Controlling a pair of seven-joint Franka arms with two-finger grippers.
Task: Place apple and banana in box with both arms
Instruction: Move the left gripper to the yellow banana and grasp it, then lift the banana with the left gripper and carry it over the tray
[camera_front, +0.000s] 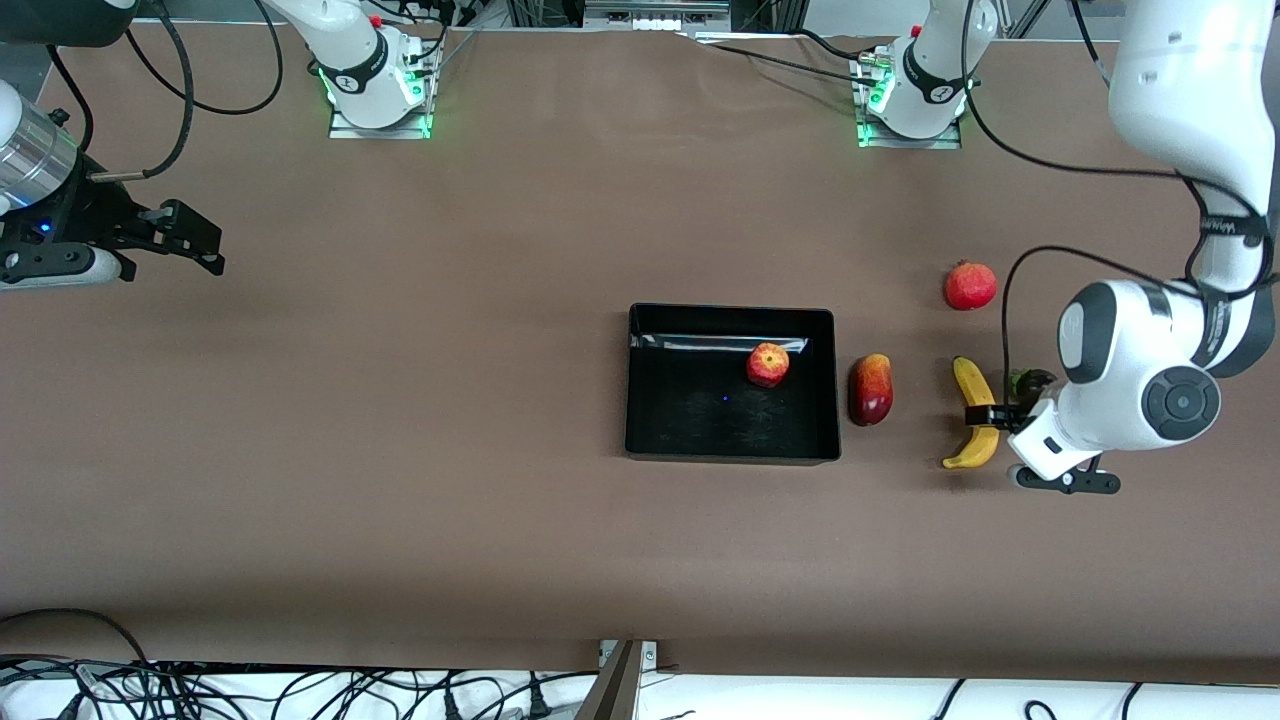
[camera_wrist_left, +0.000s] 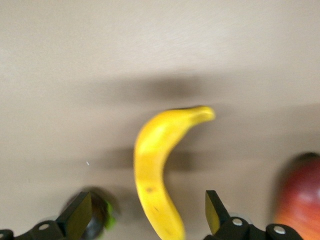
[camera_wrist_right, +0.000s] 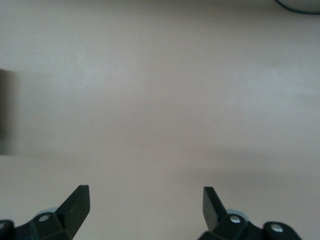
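The apple (camera_front: 768, 364) lies in the black box (camera_front: 730, 457), near its wall toward the robots. The banana (camera_front: 973, 385) lies on the table toward the left arm's end, apart from the box. My left gripper (camera_front: 1000, 418) is open over the banana's middle. In the left wrist view the banana (camera_wrist_left: 152, 160) runs between the two fingers (camera_wrist_left: 80, 214) without touching either, and my left gripper (camera_wrist_left: 147, 216) holds nothing. My right gripper (camera_front: 205, 246) is open and empty over bare table at the right arm's end, and the right wrist view (camera_wrist_right: 145, 205) shows mostly tabletop.
An elongated red-and-yellow fruit (camera_front: 871, 389) lies between the box and the banana and also shows in the left wrist view (camera_wrist_left: 300, 197). A round red fruit (camera_front: 970, 285) lies farther from the camera than the banana. A small dark green object (camera_front: 1030, 381) sits beside the banana under the left hand.
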